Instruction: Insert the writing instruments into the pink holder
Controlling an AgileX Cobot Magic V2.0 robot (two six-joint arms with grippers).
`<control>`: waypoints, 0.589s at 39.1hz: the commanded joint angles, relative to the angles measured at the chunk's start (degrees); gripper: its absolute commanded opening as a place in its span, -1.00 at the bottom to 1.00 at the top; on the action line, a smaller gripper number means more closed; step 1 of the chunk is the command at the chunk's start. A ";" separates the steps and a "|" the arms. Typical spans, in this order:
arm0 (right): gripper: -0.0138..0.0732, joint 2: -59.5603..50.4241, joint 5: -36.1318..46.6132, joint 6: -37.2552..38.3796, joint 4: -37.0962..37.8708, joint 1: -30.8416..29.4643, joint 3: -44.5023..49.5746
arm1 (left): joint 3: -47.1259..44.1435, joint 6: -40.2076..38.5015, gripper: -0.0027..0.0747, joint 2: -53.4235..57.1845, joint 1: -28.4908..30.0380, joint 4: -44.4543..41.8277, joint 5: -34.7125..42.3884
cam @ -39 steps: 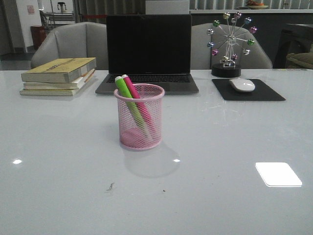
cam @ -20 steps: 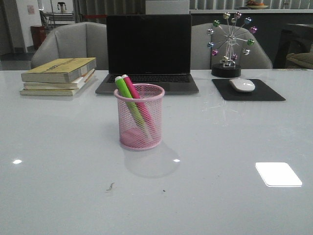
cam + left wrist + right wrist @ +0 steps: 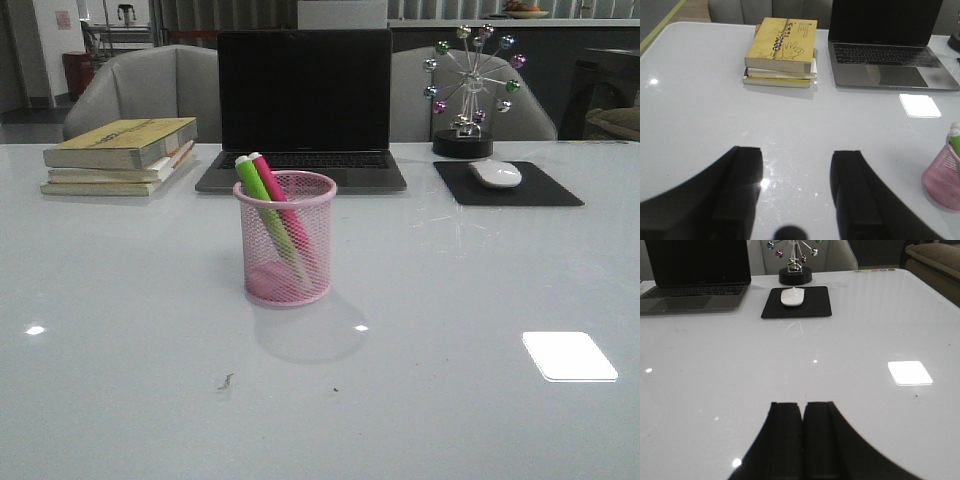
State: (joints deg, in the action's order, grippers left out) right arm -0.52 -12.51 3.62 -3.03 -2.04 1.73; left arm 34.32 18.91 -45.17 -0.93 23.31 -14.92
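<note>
The pink mesh holder (image 3: 286, 240) stands upright on the white table in front of the laptop. Both highlighters lean inside it, the lime green one (image 3: 258, 190) and the bright pink one (image 3: 274, 185) side by side, tops sticking above the rim toward the left. In the left wrist view the holder (image 3: 944, 175) shows at the edge with the marker tips (image 3: 954, 131) above it. My left gripper (image 3: 796, 152) is open over bare table, nothing between its fingers. My right gripper (image 3: 803, 405) is shut and empty over bare table. Neither arm appears in the front view.
A stack of books (image 3: 120, 155) lies at the back left, an open laptop (image 3: 303, 110) behind the holder, and a white mouse (image 3: 495, 174) on a black pad (image 3: 510, 186) at the back right, beside a ball-wheel ornament (image 3: 468, 90).
</note>
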 commanded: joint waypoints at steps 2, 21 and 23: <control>-0.57 -1.14 4.26 -0.01 0.48 -0.19 0.09 | 1.60 -0.17 0.09 0.54 -0.37 1.01 4.17; -0.57 -1.14 4.26 -0.01 0.48 -0.19 0.09 | 1.60 -0.17 -0.72 6.45 -0.11 -3.43 5.89; -0.57 -1.14 4.26 -0.01 0.48 -0.19 0.09 | 1.60 -0.17 -0.66 8.11 -0.11 -3.87 6.50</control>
State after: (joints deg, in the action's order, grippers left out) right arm -0.52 -12.73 3.62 -3.03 -2.04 1.73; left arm 34.32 18.91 -39.40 -0.93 19.61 -14.12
